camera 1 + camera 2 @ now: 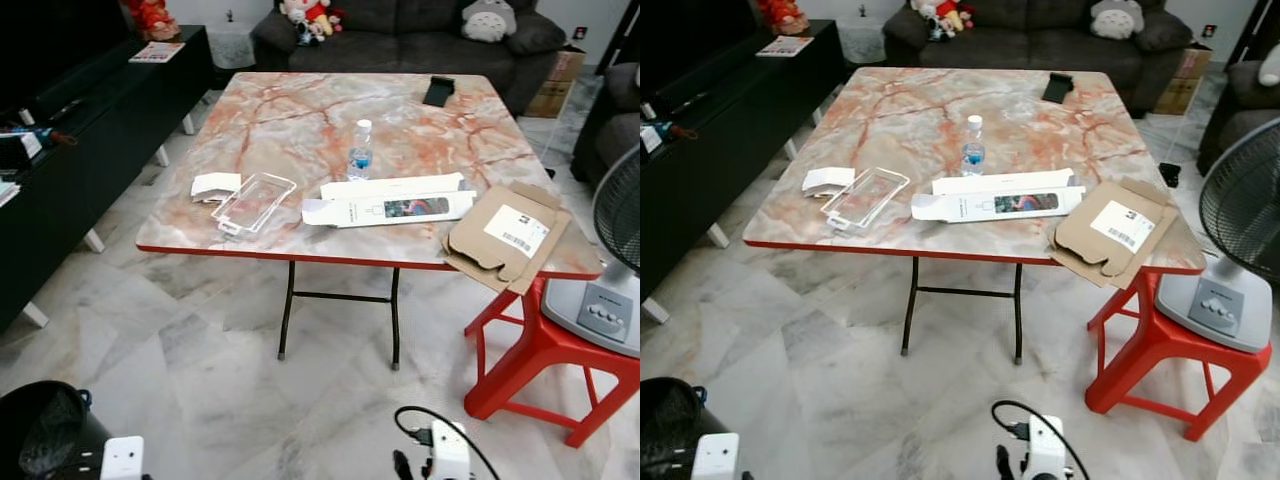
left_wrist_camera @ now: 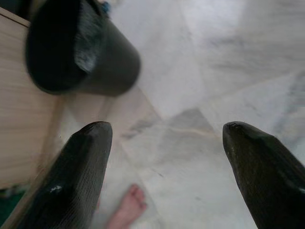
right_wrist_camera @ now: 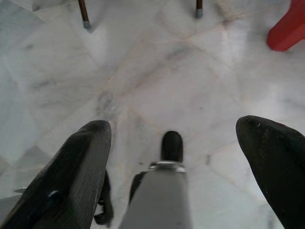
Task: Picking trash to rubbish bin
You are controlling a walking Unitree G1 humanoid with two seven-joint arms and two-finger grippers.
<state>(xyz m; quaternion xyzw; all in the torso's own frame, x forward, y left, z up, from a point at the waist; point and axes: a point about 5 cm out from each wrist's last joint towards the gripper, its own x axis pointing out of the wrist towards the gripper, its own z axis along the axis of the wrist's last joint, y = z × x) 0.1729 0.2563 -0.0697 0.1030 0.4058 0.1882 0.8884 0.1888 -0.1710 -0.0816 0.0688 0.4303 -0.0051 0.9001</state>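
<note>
The trash lies on the marble-topped desk at 12 o'clock, well apart from both arms: a long white carton with its axis running 9 to 3 along the near edge, and an opened cardboard mailer at 1 o'clock. The left gripper and right gripper hang low over the floor, fingers apart and empty. The black rubbish bin stands at 8 o'clock beside the left arm, so the right arm looks better placed for the mailer.

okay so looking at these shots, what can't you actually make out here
- Rubbish bin: cut off by the left eye view's edge; its dark inside hides any contents.
- Cardboard box label: print too small to read.
- Black item at the table's far edge: too small to identify.
</note>
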